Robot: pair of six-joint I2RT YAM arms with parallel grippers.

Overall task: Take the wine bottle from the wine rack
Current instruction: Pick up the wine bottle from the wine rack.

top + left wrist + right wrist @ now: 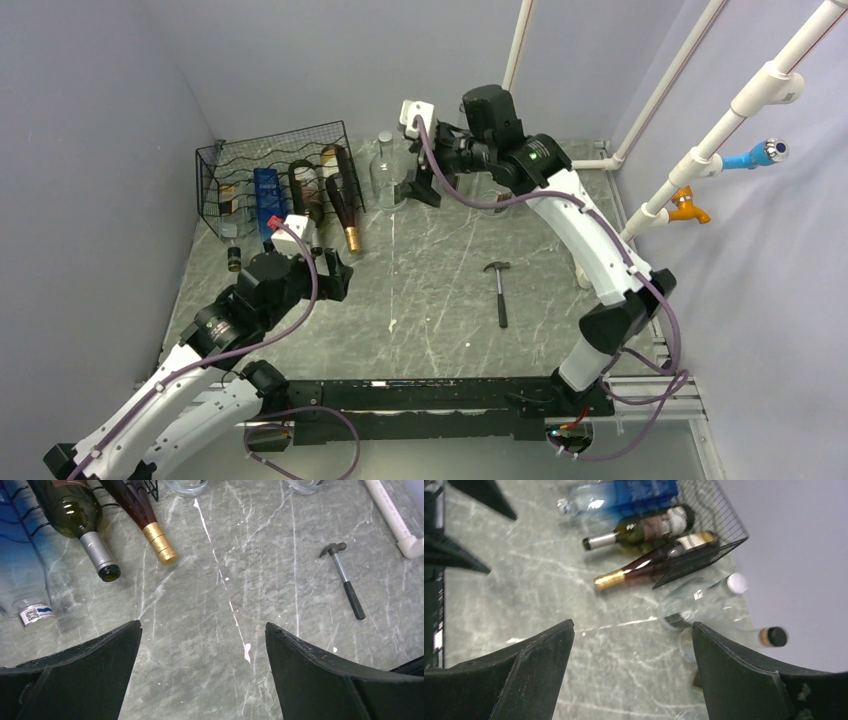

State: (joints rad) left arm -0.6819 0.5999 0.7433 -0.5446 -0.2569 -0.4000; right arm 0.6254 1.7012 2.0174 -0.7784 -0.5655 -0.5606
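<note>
The black wire wine rack (262,172) stands at the back left. Four bottles lie in it with their necks poking out: a clear one with a dark neck, a blue one (634,497), a green wine bottle (644,529) with a silver neck, and a brown wine bottle (644,566) with a gold cap. A clear glass bottle (386,170) stands upright on the table just right of the rack. My right gripper (425,188) hangs open beside that bottle with nothing between its fingers (632,624). My left gripper (335,275) is open over bare table in front of the rack (203,624).
A small hammer (499,290) lies on the table's right half. More clear glass bottles (774,636) stand by the back wall near my right gripper. White pipes (700,150) run along the right side. A dark bottle neck (233,260) sticks out at the rack's near left.
</note>
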